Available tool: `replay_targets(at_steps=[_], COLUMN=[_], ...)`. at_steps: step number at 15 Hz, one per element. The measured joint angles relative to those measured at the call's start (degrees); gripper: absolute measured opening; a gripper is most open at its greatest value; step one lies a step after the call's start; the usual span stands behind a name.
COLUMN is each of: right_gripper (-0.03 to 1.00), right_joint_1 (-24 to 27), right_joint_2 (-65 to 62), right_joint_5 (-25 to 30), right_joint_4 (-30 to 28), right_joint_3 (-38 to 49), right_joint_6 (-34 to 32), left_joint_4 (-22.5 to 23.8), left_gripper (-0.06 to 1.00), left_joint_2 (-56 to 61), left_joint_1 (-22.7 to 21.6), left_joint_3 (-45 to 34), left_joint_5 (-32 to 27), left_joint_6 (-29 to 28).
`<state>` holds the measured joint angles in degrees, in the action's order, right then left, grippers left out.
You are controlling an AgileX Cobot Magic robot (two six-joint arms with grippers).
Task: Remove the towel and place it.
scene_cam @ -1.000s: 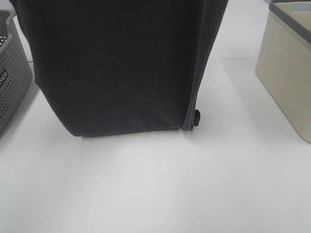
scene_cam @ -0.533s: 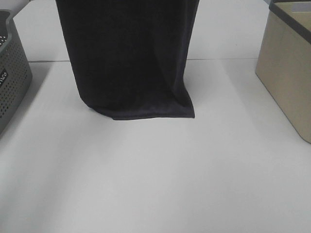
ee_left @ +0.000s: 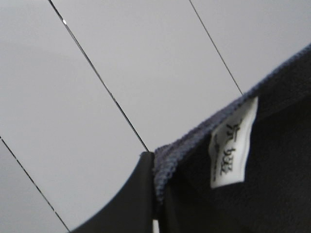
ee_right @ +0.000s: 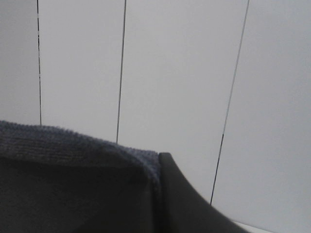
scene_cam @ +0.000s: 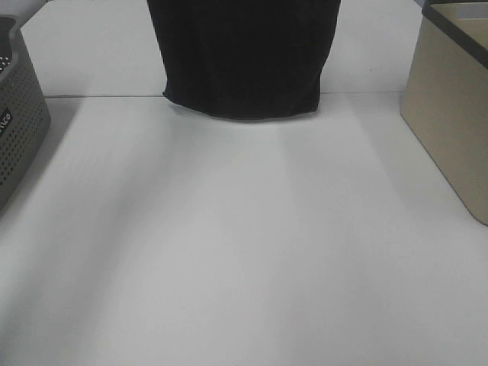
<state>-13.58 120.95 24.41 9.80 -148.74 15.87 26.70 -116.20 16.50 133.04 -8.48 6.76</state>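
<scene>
left gripper [ee_left: 153,167] and right gripper [ee_right: 159,162] each clamp tight on a towel [scene_cam: 242,57] corner, so it's hanging over the table [scene_cam: 229,244], placing not done yet

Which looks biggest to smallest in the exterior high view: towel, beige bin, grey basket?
1. towel
2. beige bin
3. grey basket
All three are cropped by the frame, so this ranks visible area only.

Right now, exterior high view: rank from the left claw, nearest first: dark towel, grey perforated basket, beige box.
1. Dark charcoal terry cloth towel: hanging centre-back, pinched in the left claw (claw above frame).
2. Grey perforated plastic basket: left edge.
3. Beige rectangular box: right edge.
</scene>
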Motion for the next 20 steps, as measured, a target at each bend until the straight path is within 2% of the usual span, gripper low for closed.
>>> replay_targets(at_steps=[3, 6, 9, 12, 15, 20], right_gripper=[0.02, 0.02, 0.02, 0.02, 0.02, 0.02], right_joint_1=[0.00, 0.00, 0.00, 0.40, 0.52, 0.52], right_joint_2=[1.78, 2.75, 2.75, 2.75, 2.92, 2.92], right_joint_5=[-0.34, -0.23, -0.92, -4.41, -5.33, -7.62], right_joint_4=[1.72, 2.18, 4.35, 8.71, 16.44, 20.17], right_joint_3=[-0.11, -0.11, -0.11, -0.11, -0.11, -0.11], right_joint_6=[1.49, 1.49, 4.98, 9.17, 16.44, 20.11], left_joint_4=[0.63, 1.49, 1.66, 1.66, 1.66, 1.83], left_gripper=[0.00, 0.00, 0.00, 0.00, 0.00, 0.00], left_joint_2=[-1.83, -2.81, -2.81, -2.86, -2.86, -2.86], left_joint_1=[-0.40, -0.57, -0.97, -0.97, -0.97, -1.03], left_joint_3=[0.11, 0.11, 0.11, 0.11, 0.11, 0.11], left_joint_5=[2.81, 2.35, -0.17, -1.89, -1.89, 2.75], left_joint_6=[0.00, 0.00, 0.17, 0.92, 1.20, 1.26])
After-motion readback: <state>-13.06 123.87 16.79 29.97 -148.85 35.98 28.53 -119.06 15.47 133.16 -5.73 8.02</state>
